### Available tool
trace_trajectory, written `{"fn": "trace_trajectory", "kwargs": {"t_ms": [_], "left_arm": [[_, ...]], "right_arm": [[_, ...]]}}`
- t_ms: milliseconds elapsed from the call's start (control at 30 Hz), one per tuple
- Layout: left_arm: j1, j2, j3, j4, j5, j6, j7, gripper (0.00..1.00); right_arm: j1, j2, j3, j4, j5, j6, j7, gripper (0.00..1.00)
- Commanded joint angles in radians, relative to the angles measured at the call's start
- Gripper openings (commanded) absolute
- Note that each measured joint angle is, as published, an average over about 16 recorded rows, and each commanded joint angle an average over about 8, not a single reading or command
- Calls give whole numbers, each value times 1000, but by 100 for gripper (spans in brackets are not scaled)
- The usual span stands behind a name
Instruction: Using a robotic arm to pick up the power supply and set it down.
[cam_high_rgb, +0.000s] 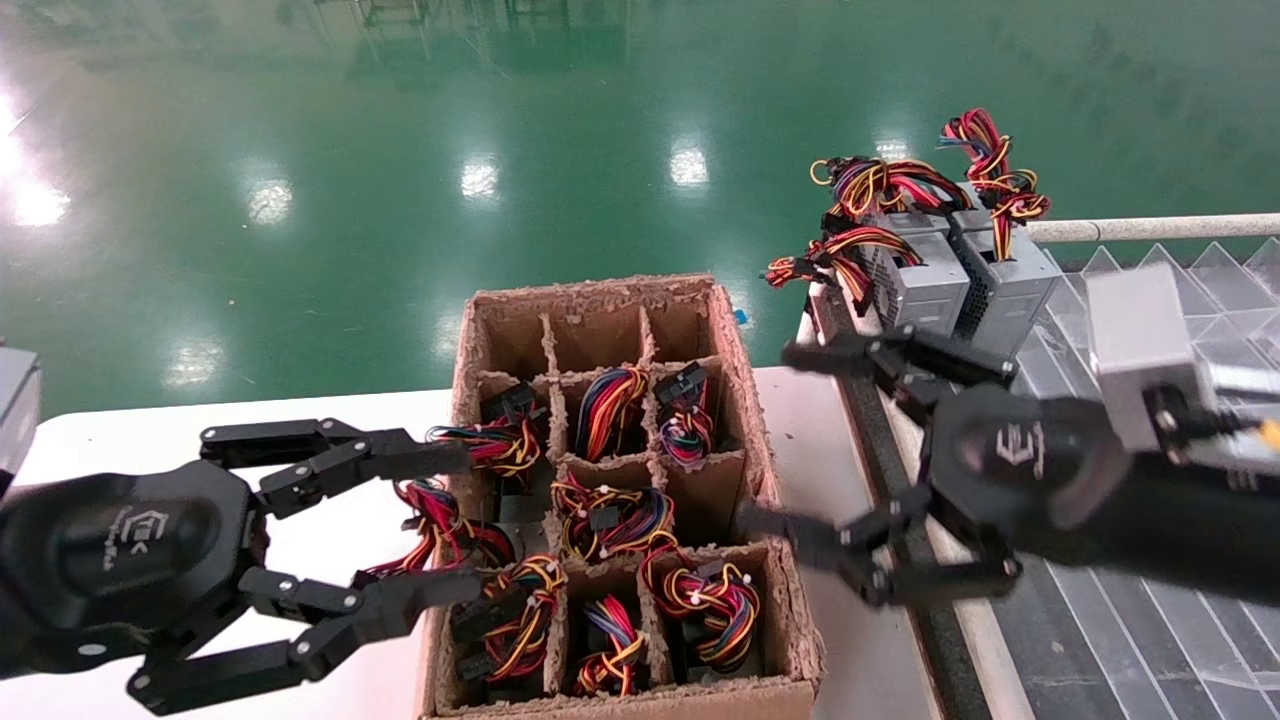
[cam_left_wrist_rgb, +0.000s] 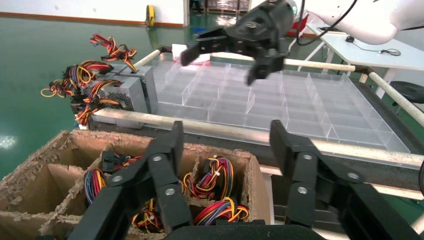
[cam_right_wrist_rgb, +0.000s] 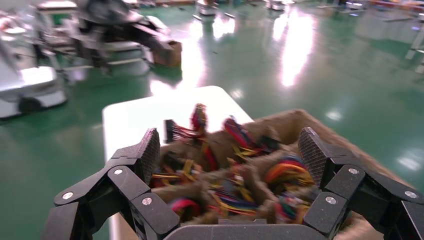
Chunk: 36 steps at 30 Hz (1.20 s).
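A brown cardboard box (cam_high_rgb: 600, 292) with divided cells stands on the white table. Several power supplies sit in its cells, and only their red, yellow, black and purple wire bundles (cam_high_rgb: 610, 515) show. A few more grey power supplies (cam_high_rgb: 930, 285) stand on the far corner of the clear tray. My right gripper (cam_high_rgb: 768, 436) hangs open and empty between the box's right wall and the tray, pointing at the box (cam_right_wrist_rgb: 295, 120). My left gripper (cam_high_rgb: 465, 520) is open and empty at the box's left wall, above the wire bundles (cam_left_wrist_rgb: 212, 177).
The clear divided tray (cam_left_wrist_rgb: 280, 100) lies to the right of the box, framed by a metal rail (cam_high_rgb: 1150, 228). Bare white table (cam_high_rgb: 150, 440) lies left of the box. Green floor lies beyond the table's far edge.
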Motion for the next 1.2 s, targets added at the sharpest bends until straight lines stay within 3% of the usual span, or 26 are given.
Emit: {"fn": "trace_trajectory", "kwargs": {"t_ms": [33,333,533,1200], "left_arm": [[0,0,0,0,0,0,0,100],[0,0,0,0,0,0,0,100],[0,0,0,0,0,0,0,100],[0,0,0,0,0,0,0,100]], "right_arm": [[-8,0,-1,0,24,-27,-6,100],[-40,0,-5,2,121,-133,-31,100],[-50,0,-5,3,149,-162,-37,100],[-44,0,-5,2,130,-143,-33,100]]}}
